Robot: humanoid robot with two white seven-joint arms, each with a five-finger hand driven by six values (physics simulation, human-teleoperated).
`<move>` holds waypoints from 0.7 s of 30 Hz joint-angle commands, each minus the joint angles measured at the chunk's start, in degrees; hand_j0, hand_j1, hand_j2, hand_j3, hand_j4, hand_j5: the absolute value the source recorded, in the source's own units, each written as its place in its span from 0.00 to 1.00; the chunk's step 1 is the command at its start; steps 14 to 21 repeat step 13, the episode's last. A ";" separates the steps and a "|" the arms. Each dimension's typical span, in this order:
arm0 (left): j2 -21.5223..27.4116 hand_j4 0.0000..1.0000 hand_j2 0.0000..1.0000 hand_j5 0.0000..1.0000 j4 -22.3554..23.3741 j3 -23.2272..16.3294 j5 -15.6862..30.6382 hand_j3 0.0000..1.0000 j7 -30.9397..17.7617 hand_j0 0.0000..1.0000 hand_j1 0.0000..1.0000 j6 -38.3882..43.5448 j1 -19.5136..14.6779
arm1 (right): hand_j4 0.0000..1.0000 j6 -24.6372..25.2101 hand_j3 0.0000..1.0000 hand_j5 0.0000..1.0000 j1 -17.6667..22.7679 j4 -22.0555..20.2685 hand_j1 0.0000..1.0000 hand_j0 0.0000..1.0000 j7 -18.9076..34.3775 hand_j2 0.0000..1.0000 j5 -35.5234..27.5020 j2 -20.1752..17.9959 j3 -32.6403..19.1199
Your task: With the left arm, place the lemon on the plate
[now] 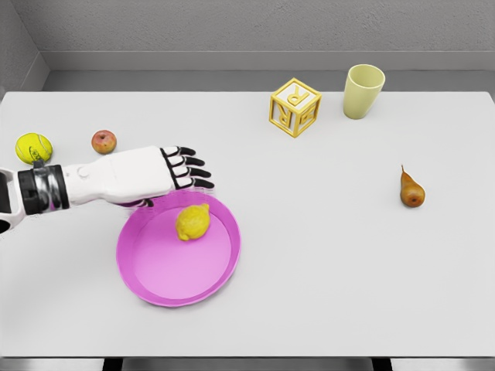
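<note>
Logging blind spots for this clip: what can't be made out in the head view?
- Left hand: thumb and palm face down, hidden by the hand itself; any contact with the plate rim beneath can't be told.
- Plate's upper-left rim: covered by the hand.
- Left arm: cut off at the left edge.
- Right arm: not in view.
- Lemon: its underside is unseen.
- Block: its far faces are hidden.

Tennis ball [33, 147], apple [104, 141], letter block [295, 107], cup [363, 91], pear [411, 189] on white table [325, 270].

Simulated test bench: plain white table [325, 294], bare grey walls [232, 27], flat rendered lighting.
</note>
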 commanded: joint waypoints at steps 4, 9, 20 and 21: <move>5.88 1.00 1.00 1.00 0.08 0.82 7.70 1.00 -0.72 1.00 1.00 0.08 -1.41 | 1.00 0.00 1.00 1.00 0.00 0.04 1.00 1.00 0.01 1.00 0.01 0.00 0.00; 13.97 1.00 1.00 1.00 1.75 2.14 10.43 1.00 -0.63 1.00 1.00 0.08 -2.29 | 1.00 0.00 1.00 1.00 0.00 0.04 1.00 1.00 0.01 1.00 0.01 0.00 0.09; 13.27 1.00 1.00 1.00 2.54 1.43 10.34 1.00 -0.72 1.00 1.00 0.08 -2.11 | 1.00 0.00 1.00 1.00 0.00 -0.05 1.00 1.00 0.01 1.00 0.01 0.00 0.00; 13.27 1.00 1.00 1.00 2.54 1.43 10.34 1.00 -0.72 1.00 1.00 0.08 -2.11 | 1.00 0.00 1.00 1.00 0.00 -0.05 1.00 1.00 0.01 1.00 0.01 0.00 0.00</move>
